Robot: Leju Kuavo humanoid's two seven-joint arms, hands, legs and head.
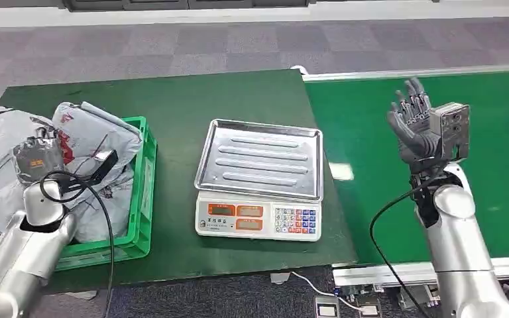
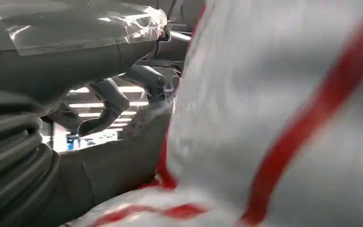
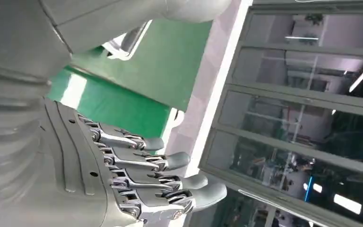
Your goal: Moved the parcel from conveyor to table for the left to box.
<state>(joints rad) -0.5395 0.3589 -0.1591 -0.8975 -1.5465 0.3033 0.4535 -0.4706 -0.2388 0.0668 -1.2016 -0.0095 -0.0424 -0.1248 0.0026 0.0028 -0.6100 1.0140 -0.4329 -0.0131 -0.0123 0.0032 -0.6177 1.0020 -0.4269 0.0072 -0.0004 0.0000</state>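
Parcel (image 1: 99, 136) in green crate (image 1: 142, 199) left of scale (image 1: 258, 179), against left hand (image 1: 40, 159), grip indiscernible; right hand (image 1: 414, 126) spread, empty, far side.

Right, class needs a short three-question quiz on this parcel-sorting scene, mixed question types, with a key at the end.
1. True or false: a parcel lies on the scale's steel tray.
2. Where is the right hand? A) raised over the conveyor belt, holding nothing B) pressing the scale's keypad C) inside the crate
3. Fill in: the grey parcels are piled in a ____ plastic crate.

Key: 1 false; 2 A; 3 green.
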